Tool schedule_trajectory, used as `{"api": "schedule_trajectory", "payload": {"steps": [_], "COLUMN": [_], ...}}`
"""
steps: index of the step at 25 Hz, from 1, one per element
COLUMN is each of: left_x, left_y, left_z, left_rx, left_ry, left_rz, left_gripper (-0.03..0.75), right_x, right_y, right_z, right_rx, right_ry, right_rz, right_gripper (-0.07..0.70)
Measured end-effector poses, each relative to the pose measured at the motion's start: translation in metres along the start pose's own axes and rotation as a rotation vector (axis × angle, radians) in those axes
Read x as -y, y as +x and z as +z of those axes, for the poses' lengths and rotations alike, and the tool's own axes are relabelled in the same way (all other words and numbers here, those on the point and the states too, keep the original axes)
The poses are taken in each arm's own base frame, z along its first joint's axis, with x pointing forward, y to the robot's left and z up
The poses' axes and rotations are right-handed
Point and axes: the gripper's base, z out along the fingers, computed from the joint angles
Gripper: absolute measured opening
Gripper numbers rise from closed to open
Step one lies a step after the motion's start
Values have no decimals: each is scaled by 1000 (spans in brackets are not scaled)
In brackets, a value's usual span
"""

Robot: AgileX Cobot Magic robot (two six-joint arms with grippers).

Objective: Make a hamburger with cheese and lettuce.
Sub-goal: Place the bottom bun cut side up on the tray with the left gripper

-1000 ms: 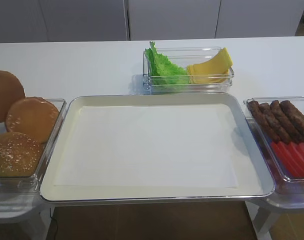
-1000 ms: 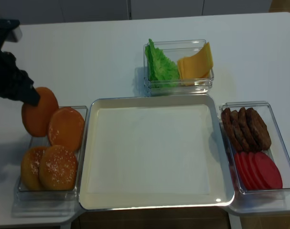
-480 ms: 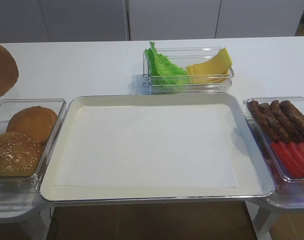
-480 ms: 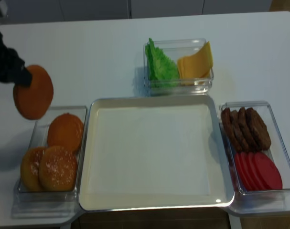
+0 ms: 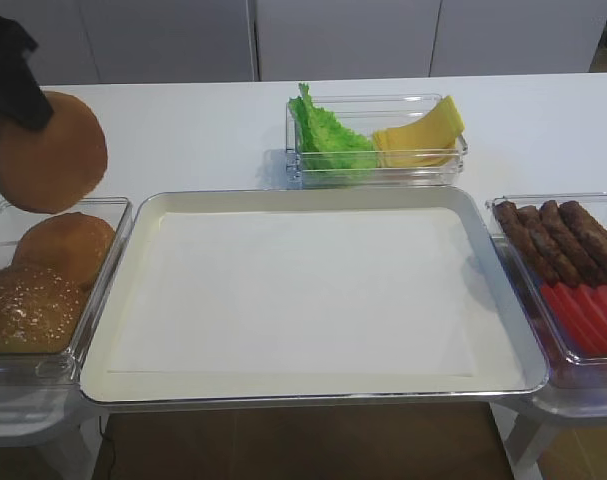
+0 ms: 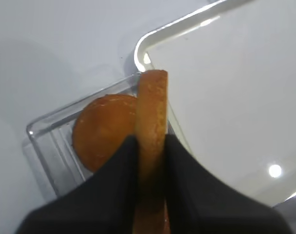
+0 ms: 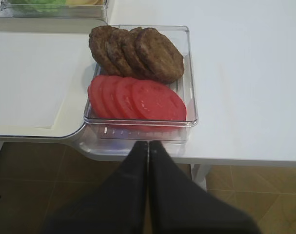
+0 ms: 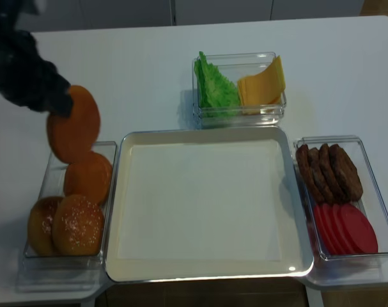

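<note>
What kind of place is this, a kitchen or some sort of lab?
Probably a lab bench set up as a burger-making station, not a working kitchen: clear tubs of buns, patties and lettuce ring an empty metal tray on a plain white table.

The right gripper [image 7: 148,148] reaches in from the bottom edge, its two dark fingers [image 7: 136,165] pressed flat together with only a thin seam between them and nothing held. Just beyond the tips sits a clear plastic container [image 7: 189,73] on the white table [image 7: 245,73]. Inside, brown burger patties [image 7: 138,51] overlap at the far end, and red tomato slices [image 7: 138,97] overlap at the near end. To the left lies the metal tray [image 7: 35,78], with another clear container [image 7: 55,9] at the top edge.
</note>
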Motion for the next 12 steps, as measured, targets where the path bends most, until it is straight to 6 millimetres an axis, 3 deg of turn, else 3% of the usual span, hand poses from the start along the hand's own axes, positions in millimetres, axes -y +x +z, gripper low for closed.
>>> {"api": "schedule_trajectory", "payload": {"steps": [6, 12], "left_x": [57, 114], "left_y": [-4, -13], "left_z": [10, 16], "left_rx": [-59, 60], "left_ry": [-117, -152], "left_rz": [134, 230], "left_gripper": [103, 102], "right_x": [0, 0], "right_y": [0, 0], "right_z": [0, 0], "right_rx": [0, 0], "right_ry": [0, 0], "right_rz": [0, 0], "right_gripper": [-4, -4]}}
